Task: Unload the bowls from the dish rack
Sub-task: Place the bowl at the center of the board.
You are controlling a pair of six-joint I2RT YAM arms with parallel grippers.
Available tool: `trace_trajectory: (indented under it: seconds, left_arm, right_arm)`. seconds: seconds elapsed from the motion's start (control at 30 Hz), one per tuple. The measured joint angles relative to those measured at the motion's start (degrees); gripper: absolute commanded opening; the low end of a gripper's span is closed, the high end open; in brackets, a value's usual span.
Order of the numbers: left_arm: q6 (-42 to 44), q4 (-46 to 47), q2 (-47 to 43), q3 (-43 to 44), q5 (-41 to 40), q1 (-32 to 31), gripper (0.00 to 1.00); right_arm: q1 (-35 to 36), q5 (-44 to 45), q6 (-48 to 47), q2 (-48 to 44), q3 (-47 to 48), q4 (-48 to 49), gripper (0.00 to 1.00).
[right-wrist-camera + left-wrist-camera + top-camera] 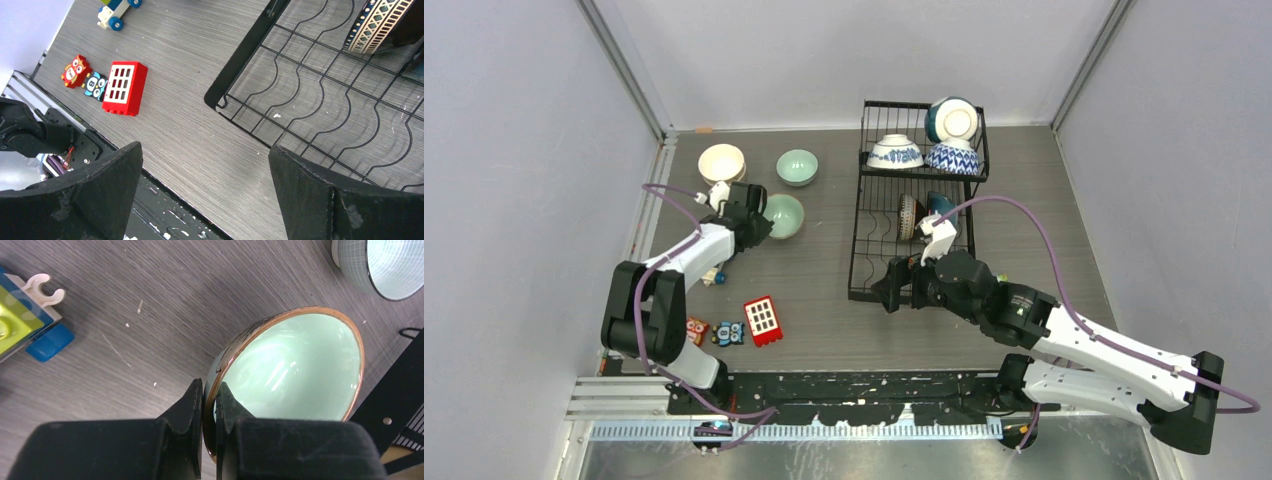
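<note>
Now, green bowl (295,370) mouth-up, left end effector (210,388) pinching rim

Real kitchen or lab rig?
Likely a lab test cell, not a kitchen: plain walls box in the table, and the dish rack shares it with toy blocks.

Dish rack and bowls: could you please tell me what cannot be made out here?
- Top view: the lower bowls in the dish rack are partly covered by the right arm; count unclear.
- Right wrist view: a patterned bowl is cut off by the top edge.
- Left wrist view: the left fingers hide the near rim of the green bowl; whether it touches the table is unclear.
</note>
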Motion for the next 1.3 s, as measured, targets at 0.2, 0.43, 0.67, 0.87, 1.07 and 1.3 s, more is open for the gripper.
trace_trajectory:
  seconds: [0.2,0.43,0.67,0.87,1.07,1.3]
  left_arm:
    - [-3.54,4.92,2.38,-1.53,-1.07,0.17,0.00]
    - [-5.07,7.37,4.59,-1.68,-1.40,1.29,0.00]
    - [-5.11,8.28,6.64,-1.64,-1.25,3.26,0.00]
    - [-5.22,8.92,7.89,-0.66,-1.20,3.65,0.03]
    - [-5.14,9.35,10.25,1.79,-0.72,4.42,0.26]
    - [-4.79,9.75,10.71,3.80,0.35,4.98,0.42]
  right_arm:
    - [0.00,0.59,0.00,-3.37,-1.66,-0.13,1.00]
    - [0.00,1.49,-0.13,-5.77,-2.32,-0.59,1.00]
    - [0.00,1.95,-0.59,-5.84,-2.32,-1.16,1.00]
    - [0.00,2.25,-0.90,-5.75,-2.29,-1.86,1.00]
    - [0.00,2.69,-0.96,-5.75,-2.01,-3.28,1.00]
    - [0.00,3.76,-1.09,-5.60,-1.36,-4.31,1.00]
